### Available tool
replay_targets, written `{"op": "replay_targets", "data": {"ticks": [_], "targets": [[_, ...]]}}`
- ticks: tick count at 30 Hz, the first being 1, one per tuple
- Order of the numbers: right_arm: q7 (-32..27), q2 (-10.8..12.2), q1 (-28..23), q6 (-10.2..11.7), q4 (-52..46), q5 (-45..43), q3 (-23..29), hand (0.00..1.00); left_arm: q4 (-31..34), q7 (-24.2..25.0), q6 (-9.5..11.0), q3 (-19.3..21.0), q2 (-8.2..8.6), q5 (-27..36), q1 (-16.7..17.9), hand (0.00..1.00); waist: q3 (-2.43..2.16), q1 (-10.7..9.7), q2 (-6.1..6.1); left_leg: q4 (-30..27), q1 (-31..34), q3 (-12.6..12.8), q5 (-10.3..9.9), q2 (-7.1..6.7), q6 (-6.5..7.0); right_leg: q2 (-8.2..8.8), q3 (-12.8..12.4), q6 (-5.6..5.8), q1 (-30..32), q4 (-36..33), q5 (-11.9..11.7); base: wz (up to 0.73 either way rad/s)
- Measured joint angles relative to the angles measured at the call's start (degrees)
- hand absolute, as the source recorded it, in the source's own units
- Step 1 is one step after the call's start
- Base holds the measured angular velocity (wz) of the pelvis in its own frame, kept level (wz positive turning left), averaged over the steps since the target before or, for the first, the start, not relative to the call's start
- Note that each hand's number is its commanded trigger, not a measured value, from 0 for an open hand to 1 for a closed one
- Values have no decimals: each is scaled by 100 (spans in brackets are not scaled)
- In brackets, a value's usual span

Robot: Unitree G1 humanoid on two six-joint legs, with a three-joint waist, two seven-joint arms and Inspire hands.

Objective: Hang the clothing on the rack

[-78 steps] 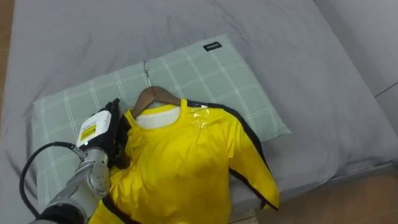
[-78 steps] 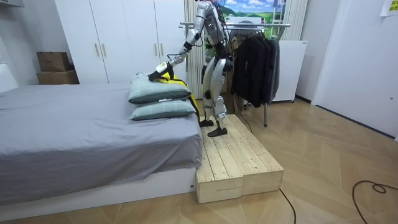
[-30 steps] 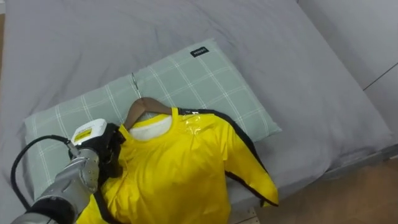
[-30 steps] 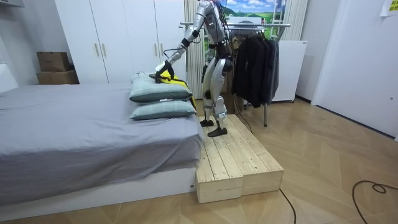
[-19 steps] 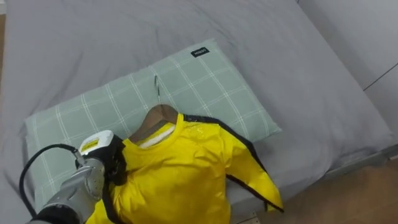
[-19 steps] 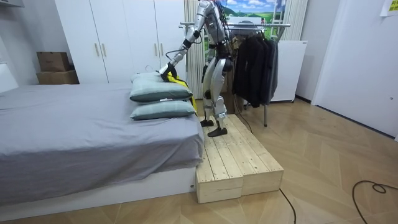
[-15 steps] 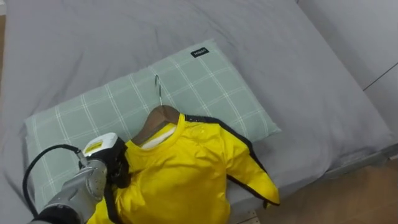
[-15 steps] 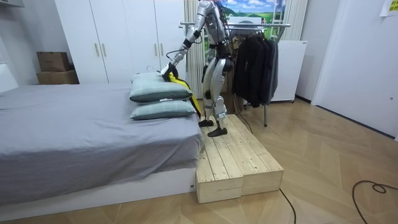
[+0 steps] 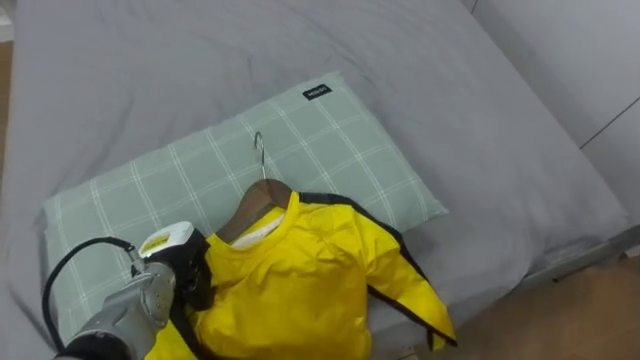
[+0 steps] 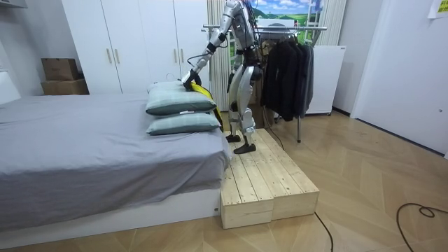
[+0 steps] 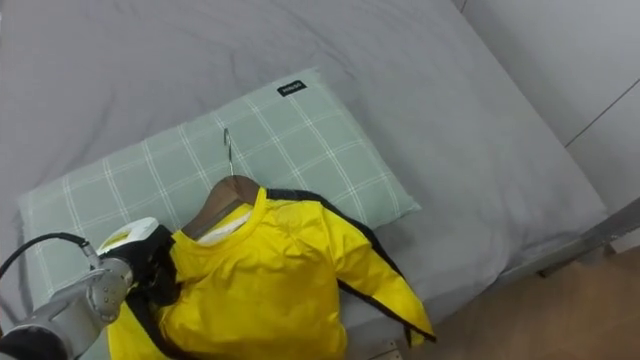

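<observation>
Now | left hand [image 9: 170, 285] low at left, arm stretched out from platform [image 10: 262, 178] beside bed [image 9: 450, 100] | fingers curled tight on shirt's [image 9: 300, 290] shoulder | shirt on hanger [image 9: 255, 195], lying across pillow [image 9: 330, 150], hook over pillow, one sleeve trailing toward bed edge
</observation>
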State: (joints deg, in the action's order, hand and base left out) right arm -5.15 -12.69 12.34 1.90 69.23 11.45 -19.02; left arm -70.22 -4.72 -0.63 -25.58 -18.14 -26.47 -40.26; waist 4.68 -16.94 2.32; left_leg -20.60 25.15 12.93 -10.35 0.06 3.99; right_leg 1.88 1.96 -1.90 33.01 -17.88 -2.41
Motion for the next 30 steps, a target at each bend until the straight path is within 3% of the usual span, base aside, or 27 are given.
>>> {"op": "replay_targets", "data": {"ticks": [6,15,18,20,22,27,29,30], "targets": [[12,0,-2,56,211,-1,17,0,-68,24,243,149,3,-52,118,100,-18,117,-12,78,-213,48,2,6,-10,-21,-6,9,-192,17,31,-3],[115,-8,-147,147,462,-54,25,0,90,25,526,307,19,-49,305,100,-120,327,-19,170,-630,1,0,35,-16,-34,133,32,-693,257,5,2],[182,-5,-251,211,501,-55,137,0,152,12,641,548,18,-53,358,100,-155,342,-2,263,-897,-38,0,21,-15,-35,138,48,-979,335,3,1],[212,-11,-353,228,558,-39,249,0,238,-15,687,592,18,-53,408,100,-229,365,-6,332,-1080,-46,-1,12,-14,-37,139,61,-1152,348,38,6],[219,-34,-562,229,554,-38,284,0,529,-148,703,633,17,-44,513,100,-355,463,-6,424,-1284,-72,-2,10,-15,-47,151,85,-1353,437,60,0],[242,-63,-812,227,576,-50,455,0,739,-479,714,790,10,-43,563,100,-400,589,33,644,-1816,-109,4,7,-24,-66,213,99,-1874,626,65,0],[262,-85,-888,226,573,-71,538,0,1054,-480,710,812,-11,-40,600,100,-410,660,29,741,-1968,-105,10,0,-30,-71,205,127,-1986,633,106,2],[284,-81,-916,226,572,-117,675,0,1429,-483,707,904,-64,-41,746,100,-443,679,36,795,-2023,-108,13,0,-35,-80,200,131,-2030,654,117,0]]}}
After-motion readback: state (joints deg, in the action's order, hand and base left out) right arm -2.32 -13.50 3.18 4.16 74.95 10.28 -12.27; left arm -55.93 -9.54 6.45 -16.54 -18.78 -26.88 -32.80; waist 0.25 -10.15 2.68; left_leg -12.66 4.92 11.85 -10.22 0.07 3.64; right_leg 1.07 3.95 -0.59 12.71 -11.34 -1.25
